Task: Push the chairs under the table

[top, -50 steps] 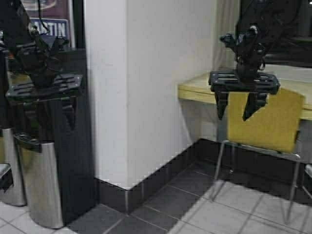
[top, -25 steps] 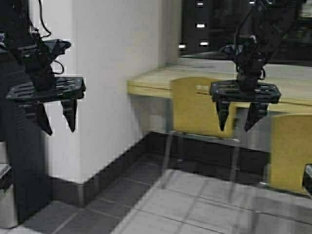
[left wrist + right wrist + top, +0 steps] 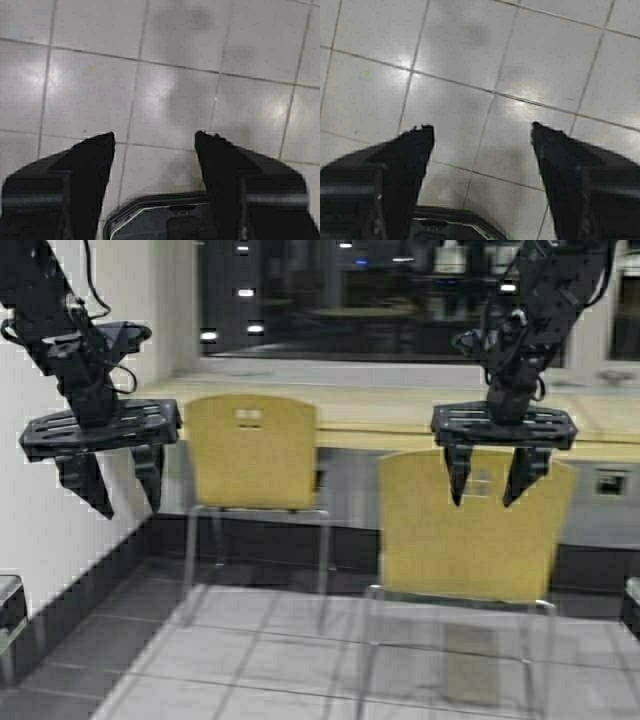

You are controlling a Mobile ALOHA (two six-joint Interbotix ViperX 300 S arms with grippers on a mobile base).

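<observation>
I am holding my left hand (image 3: pixel 122 488) open in the air, gripping nothing. One chair (image 3: pixel 252 453) is standing at the tabletop's (image 3: pixel 380 422) front edge toward its left; the other chair (image 3: pixel 470 530) is standing nearer me. My right hand (image 3: pixel 489 483) is hanging open before that chair's backrest.

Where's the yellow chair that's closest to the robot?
In the high view, the nearer chair stands right of centre, behind the right gripper, pulled out from the table.
</observation>
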